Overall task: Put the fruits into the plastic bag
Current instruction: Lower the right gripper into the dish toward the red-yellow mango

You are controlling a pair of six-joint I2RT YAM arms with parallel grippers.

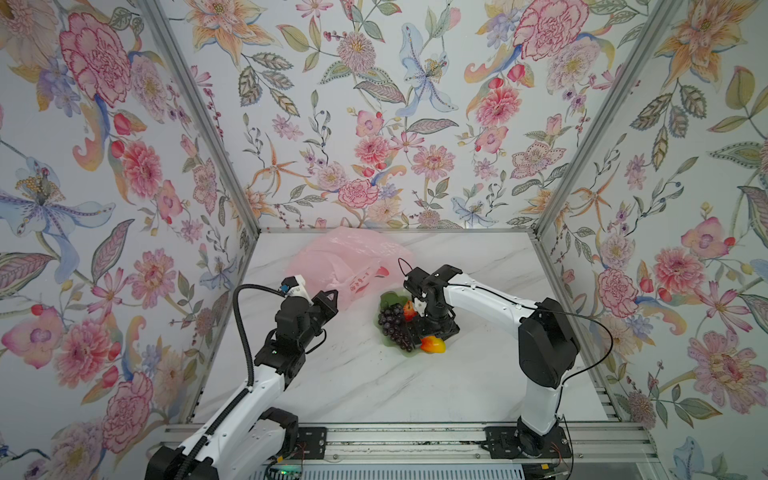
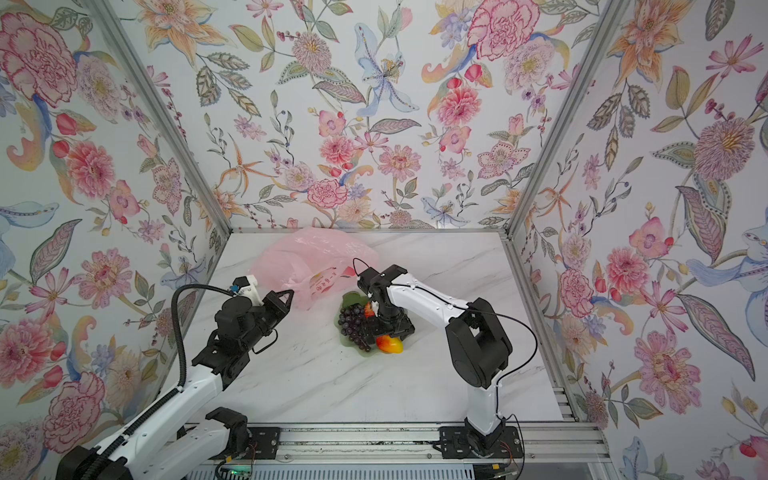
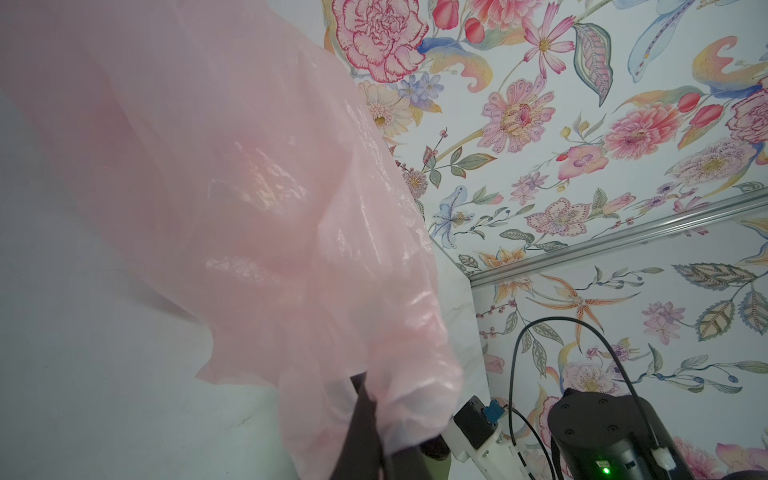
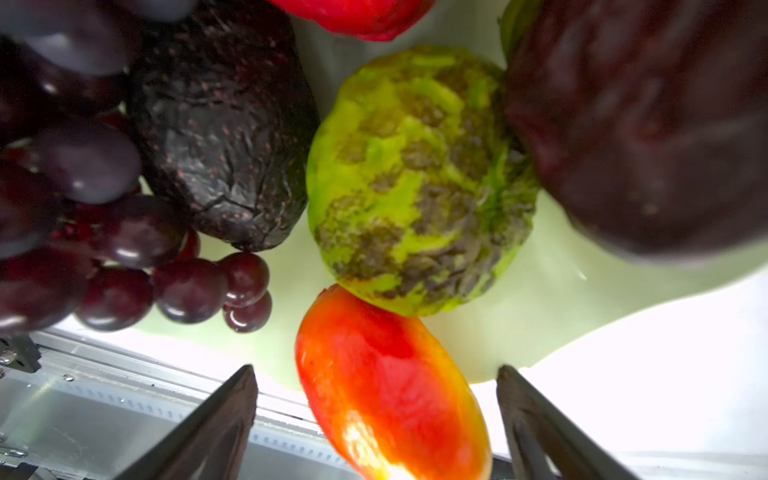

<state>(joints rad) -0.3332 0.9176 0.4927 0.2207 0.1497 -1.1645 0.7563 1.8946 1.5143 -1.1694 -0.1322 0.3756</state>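
Hovering low over the pale green dish (image 4: 561, 299), the right claw (image 4: 374, 370) stands wide open, its 2 fingers straddling an orange-red mango (image 4: 386, 386) with no grip on it. Just beyond its tips lies a mottled green fruit (image 4: 419, 178), resting against the mango. A dark wrinkled fruit (image 4: 220, 137) and the grape bunch (image 4: 104, 232) sit to one side of that, a blurred dark red fruit (image 4: 644, 124) sits to the other, and a red apple (image 4: 357, 16) is farthest from the tips. The left claw (image 1: 330, 298) is clamped tight on a gathered edge of the plastic bag (image 1: 345, 257), which billows away from its tips over the marble table (image 1: 374, 382). The bag's printed corner lies just beside the dish.
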